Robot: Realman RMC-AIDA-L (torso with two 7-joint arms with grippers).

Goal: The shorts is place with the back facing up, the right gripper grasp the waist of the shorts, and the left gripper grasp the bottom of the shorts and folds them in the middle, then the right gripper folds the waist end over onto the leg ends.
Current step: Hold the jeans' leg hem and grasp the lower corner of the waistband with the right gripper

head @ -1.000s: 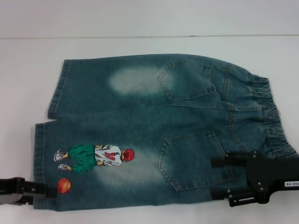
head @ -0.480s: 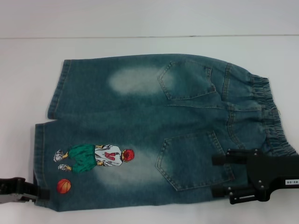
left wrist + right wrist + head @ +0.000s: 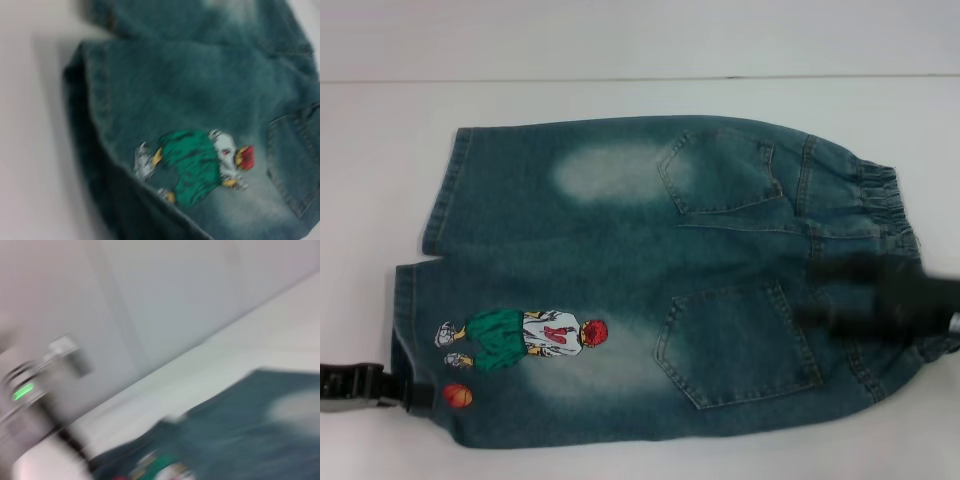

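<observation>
Jaws unclear; 1 gripper, left gripper [image 3: 408, 390], on 1 shorts [image 3: 620, 270].

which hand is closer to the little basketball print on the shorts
Left. The left hand sits at the leg hem, just beside the basketball print on the shorts. The right hand is far across, over the waist end.

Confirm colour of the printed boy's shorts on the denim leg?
Green, on the cartoon print of the shorts; clearest in the left wrist view.
</observation>
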